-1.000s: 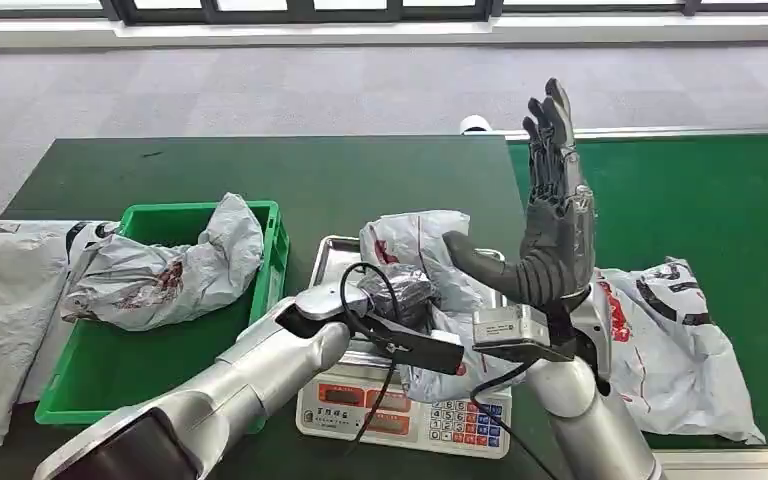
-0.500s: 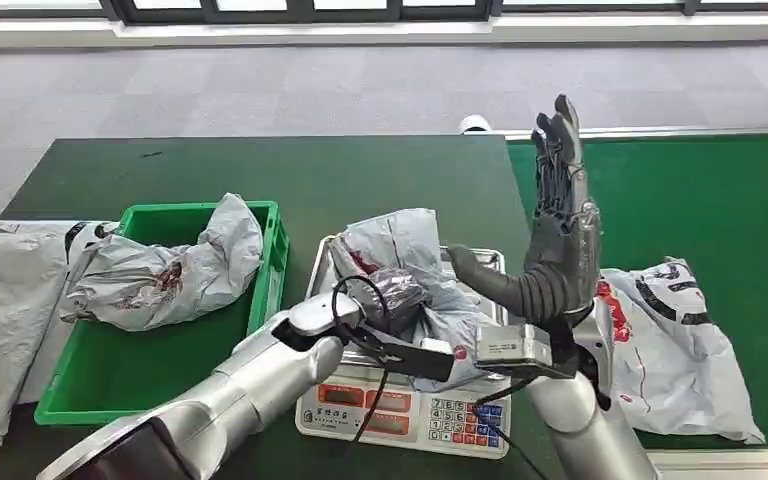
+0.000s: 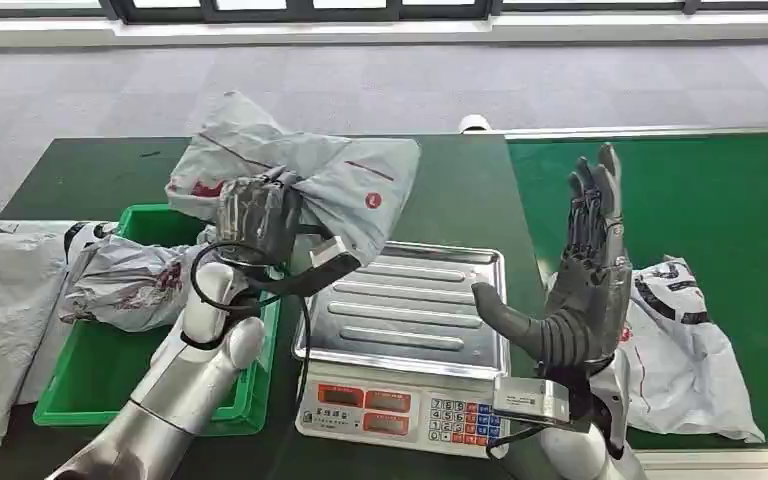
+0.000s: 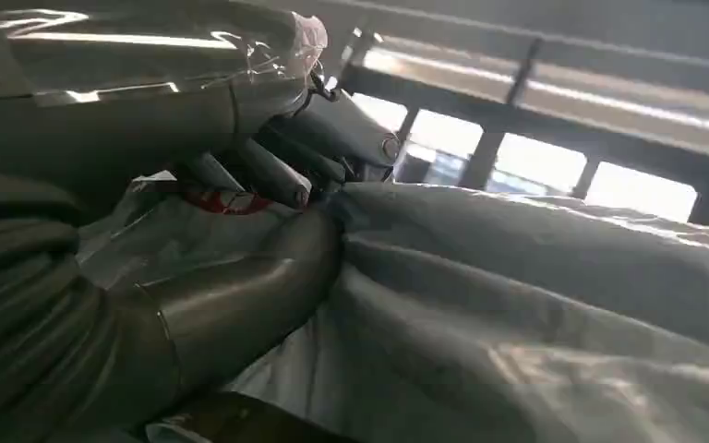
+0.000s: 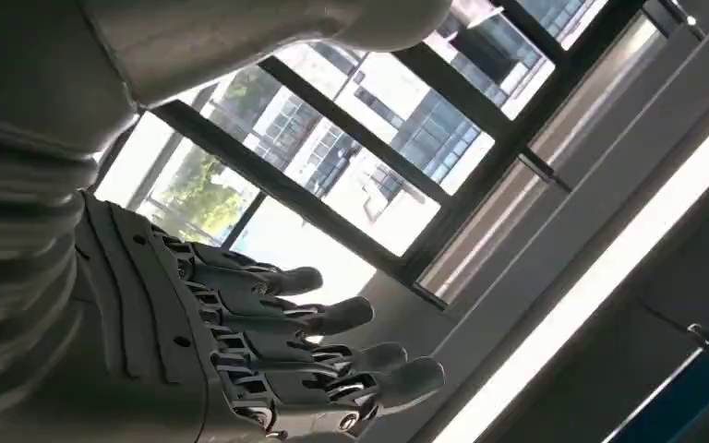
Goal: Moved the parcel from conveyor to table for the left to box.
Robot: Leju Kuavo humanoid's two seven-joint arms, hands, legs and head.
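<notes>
Parcel point(image 3: 300, 175), a crumpled grey plastic mailer with red markings, hangs in the air above the far right corner of the green crate point(image 3: 260, 405), clutched by the left hand point(image 3: 255, 215). The left wrist view shows the thumb and fingers point(image 4: 268, 175) pressed into the folds of the bag, so that hand grips the parcel firmly. The lifted parcel sits left of the scale point(image 3: 405, 340), whose ribbed steel tray is bare.

The right hand point(image 3: 580, 290) stands upright at the near right edge of the scale, palm turned left, fingers straight and held close together, thumb jutting toward the tray; it holds nothing. In the right wrist view the same fingers point(image 5: 332, 318) stretch out flat against a backdrop of windows.

Inside the green crate lies another grey mailer point(image 3: 130, 280), slumped over the crate's left rim. A further pale bag point(image 3: 0, 320) rests on the dark green tabletop point(image 3: 90, 170) at the far left. On the brighter green conveyor point(image 3: 720, 200) to the right, a white bag with red and black print point(image 3: 685, 350) lies just beside the right hand.
</notes>
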